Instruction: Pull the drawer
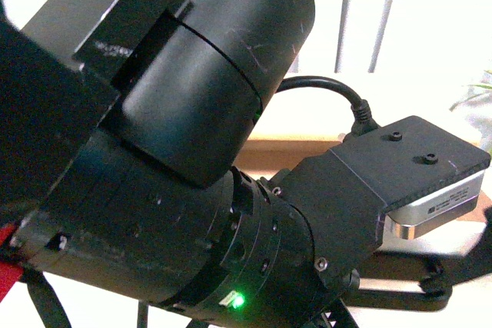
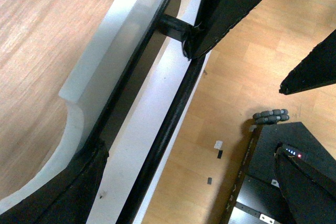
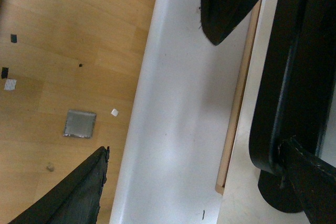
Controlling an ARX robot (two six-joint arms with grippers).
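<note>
Along the drawer (image 2: pixel 128 150) front runs its long bar handle (image 2: pixel 167 124); left gripper (image 2: pixel 147 100) and right gripper (image 3: pixel 160 95) gape wide.

I take this for a robot test room; taped marks (image 2: pixel 219 144) dot the wood-laminate floor (image 2: pixel 247 87); a bright window (image 1: pixel 430 13) stands beyond.

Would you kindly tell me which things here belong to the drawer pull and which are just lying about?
Job: drawer, black bar handle, left end effector.
Lying about: small scraps on the floor, grey square plate.
</note>
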